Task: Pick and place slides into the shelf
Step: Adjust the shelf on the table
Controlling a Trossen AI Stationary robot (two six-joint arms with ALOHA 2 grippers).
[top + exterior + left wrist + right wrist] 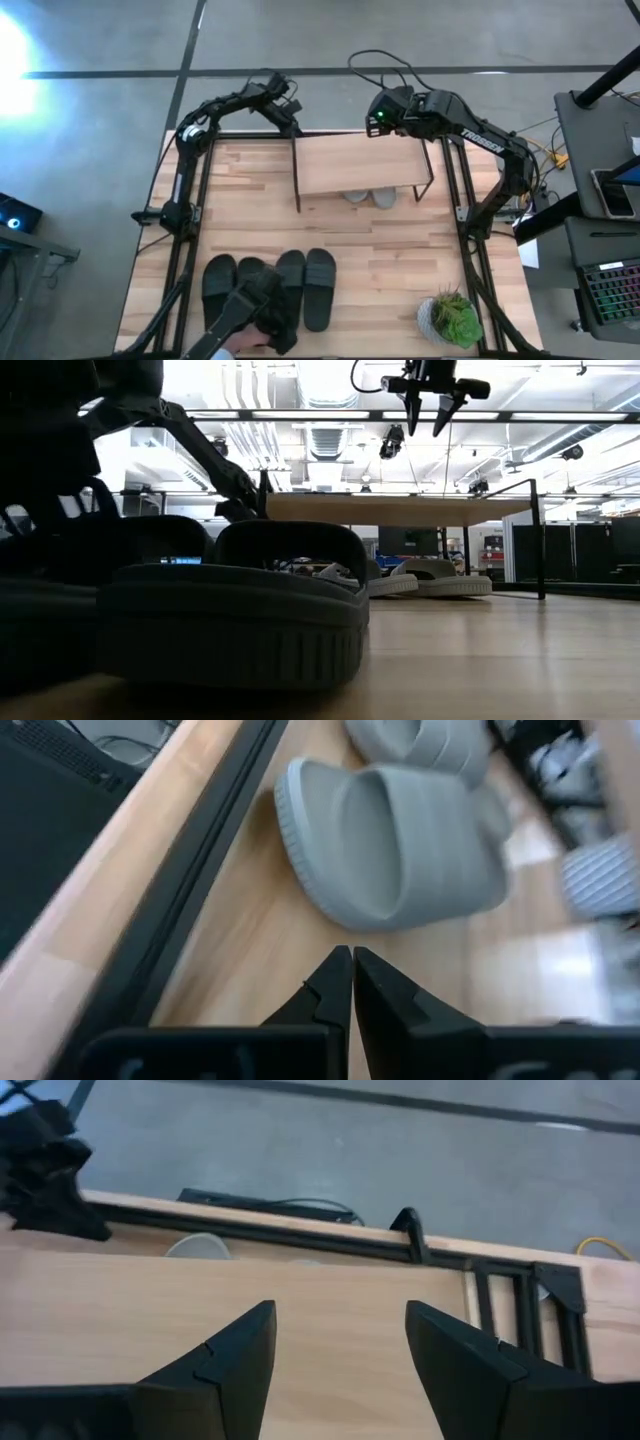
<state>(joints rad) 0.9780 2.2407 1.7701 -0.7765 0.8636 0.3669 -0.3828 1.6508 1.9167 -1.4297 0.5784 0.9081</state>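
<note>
The shelf (360, 165), a light wood plank on thin black legs, stands at the table's far middle. Two light grey slides (372, 197) lie on the table under it, also seen in the low view (440, 582) and the left wrist view (400, 850). Several dark slides (300, 285) lie side by side near the table's near left edge, filling the low view (240, 615). My left gripper (288, 118) (352, 960) is shut, low by the shelf's far left corner. My right gripper (385, 118) (430, 405) (340, 1340) hangs open above the shelf's far edge.
A black jointed device held by a person's hand reaches in from the near edge over the dark slides. A potted green plant (455, 318) stands at the near right corner. Bare tabletop (400, 260) lies between the shelf and the plant.
</note>
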